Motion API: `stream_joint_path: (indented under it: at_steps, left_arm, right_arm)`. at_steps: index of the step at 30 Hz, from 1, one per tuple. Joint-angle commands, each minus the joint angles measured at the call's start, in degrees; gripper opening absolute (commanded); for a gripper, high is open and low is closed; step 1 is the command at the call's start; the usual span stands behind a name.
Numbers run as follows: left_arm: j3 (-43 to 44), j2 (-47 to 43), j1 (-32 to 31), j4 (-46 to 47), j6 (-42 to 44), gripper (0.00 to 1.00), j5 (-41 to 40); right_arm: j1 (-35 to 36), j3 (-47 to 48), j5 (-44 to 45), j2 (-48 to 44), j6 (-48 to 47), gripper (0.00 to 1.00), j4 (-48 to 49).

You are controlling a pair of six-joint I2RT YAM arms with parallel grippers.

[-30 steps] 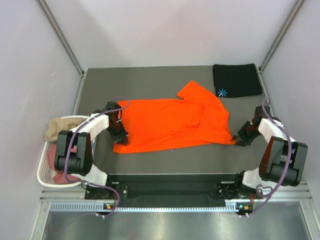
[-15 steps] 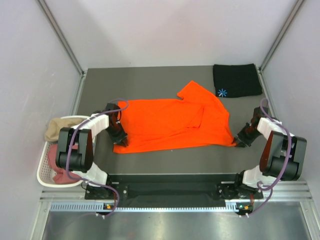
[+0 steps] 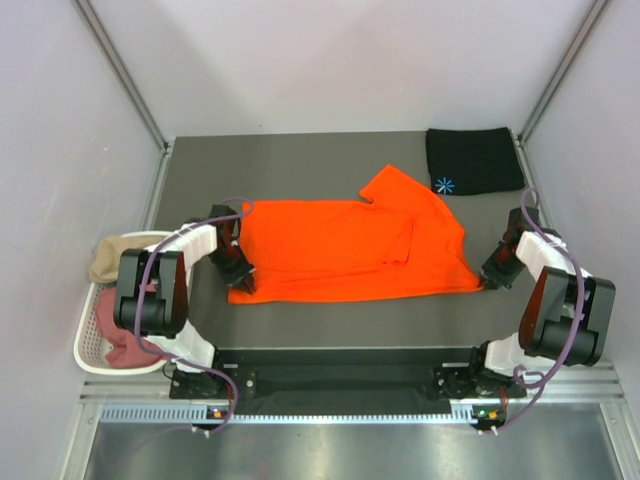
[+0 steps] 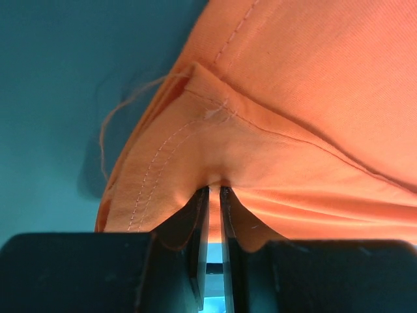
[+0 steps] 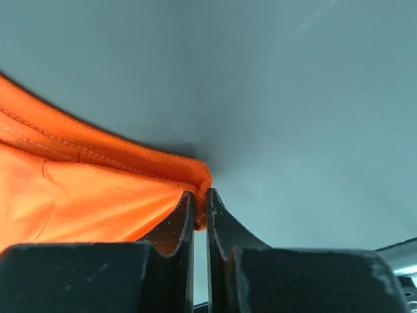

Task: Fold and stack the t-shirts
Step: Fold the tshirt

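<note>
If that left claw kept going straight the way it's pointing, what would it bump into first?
The orange shirt: the left gripper is shut on its hem, and more of the same cloth fills the way ahead. The table probably lies just beneath, though depth is hard to judge.

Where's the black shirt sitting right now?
In the top view, the black t-shirt lies folded at the far right corner of the table, just beyond the far right edge of the orange t-shirt.
</note>
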Motion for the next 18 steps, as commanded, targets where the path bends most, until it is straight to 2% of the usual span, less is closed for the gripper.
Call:
stream_joint_path:
  at_steps: [1,7,8,10,12,14,15,18]
  left_arm:
    - [-3.6,5.6,0.4,3.0,0.6,0.17,-8.0]
    - [-1.9,1.0,0.4,0.8,0.7,0.18,-6.9]
    - [-1.3,0.2,0.4,0.1,1.0,0.25,-6.8]
    - [0.9,-2.9,0.4,-2.2,1.3,0.31,-6.1]
    - [2.2,-6.6,0.4,-3.5,1.6,0.36,-6.0]
    - [3.8,-9.1,0.4,-4.9,1.5,0.37,-6.1]
    - [4.3,-10.2,0.4,-5.2,1.5,0.38,-5.9]
    - [4.4,-13.7,0.4,-5.6,1.2,0.37,-5.7]
  right_arm:
    - [-0.4,1.8,8.5,0.2,-1.8,0.00,-0.2]
    - [1.0,1.2,7.1,1.0,-1.2,0.01,-2.4]
    - [1.3,1.4,7.2,0.4,-1.2,0.01,-3.2]
    - [1.3,1.7,7.2,0.0,-1.4,0.05,-3.9]
    - [1.4,2.7,7.7,-0.3,-1.9,0.07,-4.3]
    - [1.3,3.7,7.7,-0.2,-2.7,0.09,-4.7]
    - [1.3,4.2,7.7,-0.3,-3.1,0.16,-5.3]
    - [1.9,6.0,7.1,-1.0,-4.1,0.27,-6.6]
